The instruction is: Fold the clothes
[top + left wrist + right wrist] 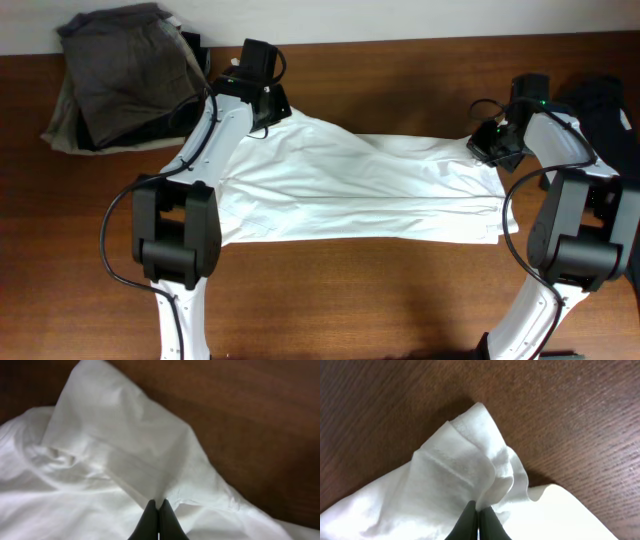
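Overhead, the white T-shirt (360,190) lies spread on the wooden table (400,300), stretched between the two grippers. The left gripper (268,112) sits at the shirt's far corner on its side and the right gripper (492,148) at the far corner on the other. The rest of the cloth lies flat on the near side of both, towards the arm bases, with a long fold line running across it.

From the left wrist, the left gripper (158,509) is pinched tight on the T-shirt (115,460). Its dark fingers (149,522) meet at the tips on a ridge of thin cloth, and a raised flap of shirt stands just beyond them.

From the right wrist, the right gripper (478,509) is likewise clamped on the T-shirt (455,485). Its fingertips (490,527) are closed on a bunched, hemmed edge that fans out just ahead of them over bare table (560,410).

Outward of the left gripper, a pile of grey, black and beige clothes (125,75) rests on the table. Outward of the right gripper lies a dark garment (610,110).
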You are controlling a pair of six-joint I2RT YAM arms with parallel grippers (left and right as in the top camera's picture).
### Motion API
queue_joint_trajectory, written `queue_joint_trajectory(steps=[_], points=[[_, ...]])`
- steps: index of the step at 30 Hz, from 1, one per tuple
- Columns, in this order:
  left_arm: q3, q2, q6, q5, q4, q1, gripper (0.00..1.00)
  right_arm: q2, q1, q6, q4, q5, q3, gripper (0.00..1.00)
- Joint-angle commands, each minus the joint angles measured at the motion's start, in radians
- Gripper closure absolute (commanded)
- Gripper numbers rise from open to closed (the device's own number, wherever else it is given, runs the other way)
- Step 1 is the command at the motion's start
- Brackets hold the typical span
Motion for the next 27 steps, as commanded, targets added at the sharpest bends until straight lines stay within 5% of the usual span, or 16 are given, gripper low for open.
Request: queue_joint_trajectory(steps=[1, 11, 27], points=[[0.015, -0.049, 0.052, -0.019, -0.047, 0.006, 0.99, -0.06, -0.003, 0.002, -0.026, 0.014, 0.021, 0.96], [0.015, -0.179, 0.147, -0.252, -0.278, 0.003, 0.99, -0.089, -0.003, 0.002, -0.061, 0.076, 0.021, 0.96], [0.015, -0.182, 0.166, -0.217, -0.496, -0.001, 0.99, -0.09, -0.004, 0.002, -0.117, 0.077, 0.057, 0.97]])
